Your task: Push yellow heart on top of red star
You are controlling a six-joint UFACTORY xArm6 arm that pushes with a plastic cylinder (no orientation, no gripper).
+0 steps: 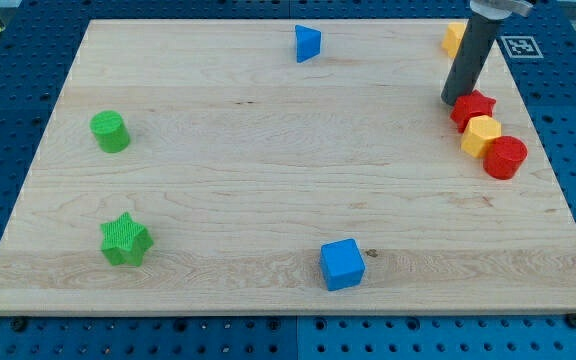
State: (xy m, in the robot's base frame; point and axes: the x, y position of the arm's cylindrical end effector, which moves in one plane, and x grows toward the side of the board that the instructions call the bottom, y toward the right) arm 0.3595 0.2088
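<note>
My tip has no gripper. It touches the red star at its ten o'clock. The yellow hexagon sits snug at the star's five o'clock.

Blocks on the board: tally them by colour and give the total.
Green: 2, cylinder, star
Blue: 2, triangle, cube
Red: 2, star, cylinder
Yellow: 2, hexagon, partly hidden block
Total: 8
</note>
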